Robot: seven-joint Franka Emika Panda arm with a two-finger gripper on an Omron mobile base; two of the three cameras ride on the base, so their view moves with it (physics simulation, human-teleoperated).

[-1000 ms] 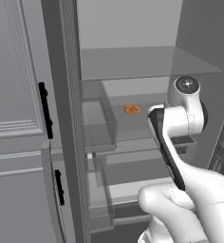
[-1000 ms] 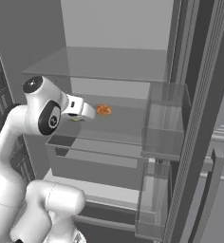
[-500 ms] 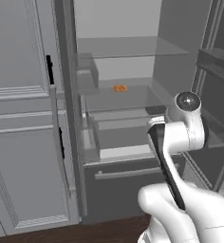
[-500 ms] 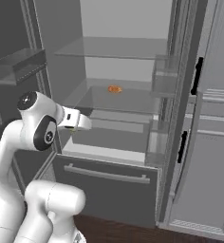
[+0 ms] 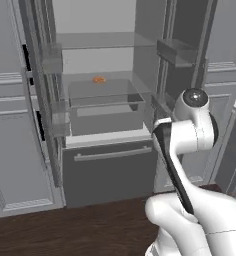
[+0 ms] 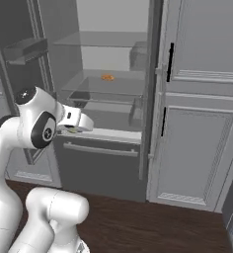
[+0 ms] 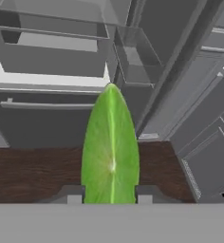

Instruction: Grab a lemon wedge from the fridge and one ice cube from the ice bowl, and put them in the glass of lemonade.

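- Left base view: the fridge (image 5: 107,165) occupies the centre and upper left of the frame, both doors open, bottom drawer shut. A small flat orange item (image 5: 99,79) lies on a glass shelf, upper centre. The arm rises at lower right; the fingers cannot be read from this side.
- Right base view: the gripper (image 6: 75,129) sits at centre left of the frame, in front of the fridge drawer and outside the compartment. A green-yellow sliver shows at its tip.
- Hand view: the lemon wedge (image 7: 111,152) stands upright at centre frame, clamped between the two fingers (image 7: 74,195), which are narrowed onto its base.
- Procedure: keep grip pressure constant and the hand level during transit. Clear the open door edges before turning toward the glass of lemonade. Release only directly above its rim.
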